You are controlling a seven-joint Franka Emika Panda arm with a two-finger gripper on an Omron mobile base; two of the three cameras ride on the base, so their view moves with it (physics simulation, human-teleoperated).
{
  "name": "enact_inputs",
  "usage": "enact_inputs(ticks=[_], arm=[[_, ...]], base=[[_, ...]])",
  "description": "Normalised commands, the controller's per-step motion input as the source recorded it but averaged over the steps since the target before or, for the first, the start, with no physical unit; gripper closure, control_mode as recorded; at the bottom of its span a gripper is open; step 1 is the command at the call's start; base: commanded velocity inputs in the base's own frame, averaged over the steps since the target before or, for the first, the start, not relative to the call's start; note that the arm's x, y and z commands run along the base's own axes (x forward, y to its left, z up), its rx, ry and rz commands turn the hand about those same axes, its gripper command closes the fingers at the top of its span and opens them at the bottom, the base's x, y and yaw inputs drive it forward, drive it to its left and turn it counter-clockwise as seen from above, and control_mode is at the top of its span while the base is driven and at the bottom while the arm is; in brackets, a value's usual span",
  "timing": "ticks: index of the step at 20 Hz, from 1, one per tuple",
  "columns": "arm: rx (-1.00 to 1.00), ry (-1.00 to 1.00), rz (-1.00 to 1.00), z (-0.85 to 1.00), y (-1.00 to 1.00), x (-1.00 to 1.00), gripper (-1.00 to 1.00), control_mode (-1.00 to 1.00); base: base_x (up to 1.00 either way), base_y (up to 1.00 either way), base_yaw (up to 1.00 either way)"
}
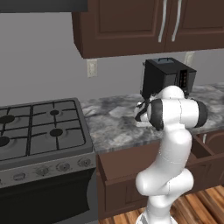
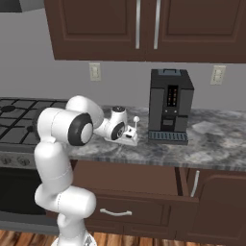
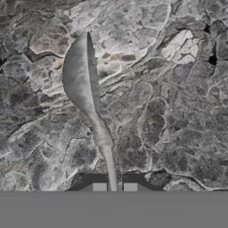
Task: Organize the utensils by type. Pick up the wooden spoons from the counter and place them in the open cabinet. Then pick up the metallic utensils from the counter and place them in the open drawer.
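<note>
Overhead, dark brown wall cabinets (image 2: 144,29) span the top of the right base view, their doors closed with long silver handles. Below them the counter (image 2: 211,144) of grey-and-white marbled stone runs across the middle of the frame. At the left of the left base view sits the black gas stovetop (image 1: 39,127) with its row of knobs. Under the counter's edge, lower centre in that view, the open drawer (image 1: 127,164) juts out, partly hidden behind the white arm. A black coffee machine (image 2: 169,105) stands on the counter right of centre in the right base view, close beside the arm's wrist, and wall outlets (image 2: 95,71) sit on the grey wall behind.

The tool (image 3: 114,187), at the bottom centre of the hand view, is clenched on the thin handle of a silvery metal spoon (image 3: 84,84), one of the metallic utensils. Its oval bowl points to the upper left of that frame, above the marbled stone. In the right base view a slim pale piece stands up just left of the coffee machine, by the wrist.
</note>
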Motion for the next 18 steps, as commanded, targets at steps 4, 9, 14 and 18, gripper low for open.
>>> enact_inputs(ticks=[4, 9, 14, 18], arm=[[0.00, 0.00, -0.10, 0.09, 0.14, -0.67, 1.00, -1.00], [0.00, 0.00, -0.23, 0.04, 0.14, -0.49, 1.00, -1.00], [0.00, 0.00, -0.30, 0.14, 0.10, -0.37, 1.00, -1.00], [0.00, 0.00, -0.27, 0.09, -0.02, -0.83, 1.00, -1.00]], base=[[0.00, 0.00, 0.00], [0.00, 0.00, 0.00], [0.00, 0.00, 0.00], [0.00, 0.00, 0.00]])
